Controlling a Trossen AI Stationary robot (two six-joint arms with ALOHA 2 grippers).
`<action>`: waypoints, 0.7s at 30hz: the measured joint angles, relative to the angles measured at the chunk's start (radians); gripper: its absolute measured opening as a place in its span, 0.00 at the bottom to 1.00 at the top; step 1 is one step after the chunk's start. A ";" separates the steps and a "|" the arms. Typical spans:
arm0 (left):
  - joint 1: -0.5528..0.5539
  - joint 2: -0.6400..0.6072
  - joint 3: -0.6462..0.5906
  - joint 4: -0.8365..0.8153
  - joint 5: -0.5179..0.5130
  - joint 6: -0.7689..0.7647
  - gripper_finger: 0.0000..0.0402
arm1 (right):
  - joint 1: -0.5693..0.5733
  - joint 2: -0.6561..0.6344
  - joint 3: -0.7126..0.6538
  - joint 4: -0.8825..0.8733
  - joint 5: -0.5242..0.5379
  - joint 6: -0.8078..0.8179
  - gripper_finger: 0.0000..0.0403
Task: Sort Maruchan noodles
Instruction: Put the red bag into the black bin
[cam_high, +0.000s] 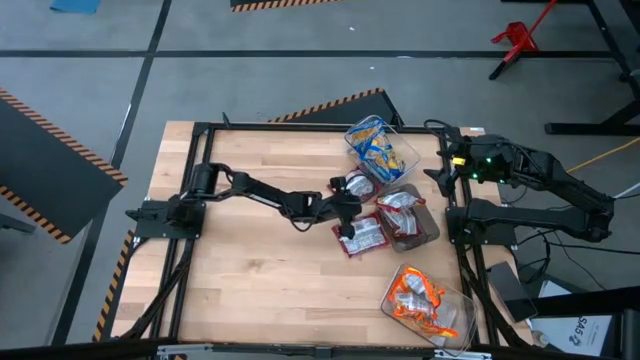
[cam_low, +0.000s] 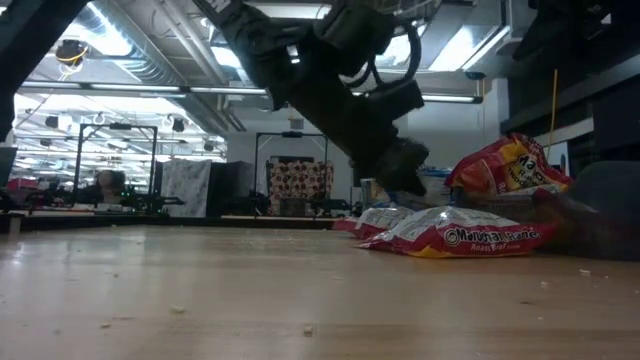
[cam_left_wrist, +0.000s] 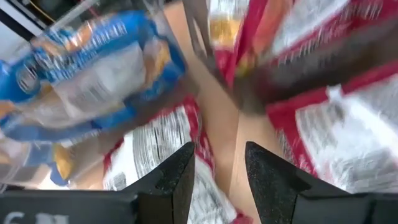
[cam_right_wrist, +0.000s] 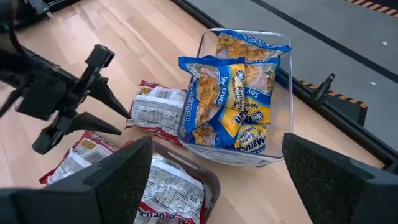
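Packets (cam_right_wrist: 229, 93) of blue noodles fill a clear tub (cam_right_wrist: 283, 93), seen only from above.

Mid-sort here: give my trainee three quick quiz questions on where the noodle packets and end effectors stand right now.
1. True or false: the clear tub of blue packets sits at the table's far edge.
2. Which end effector is empty above loose red packets? A left; B right.
3. Fill in: the near right corner tub holds ___ packets.
Key: 1 true; 2 A; 3 orange.
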 joint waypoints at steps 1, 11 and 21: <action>0.003 0.001 -0.001 -0.011 0.005 -0.001 0.34 | 0.000 0.000 0.000 0.000 0.001 0.000 0.85; 0.028 0.002 -0.001 -0.055 0.007 -0.004 0.34 | 0.000 0.000 0.000 -0.001 0.006 -0.002 0.85; 0.049 0.007 -0.001 -0.068 0.051 -0.082 0.34 | 0.000 0.000 0.000 -0.002 0.007 -0.003 0.85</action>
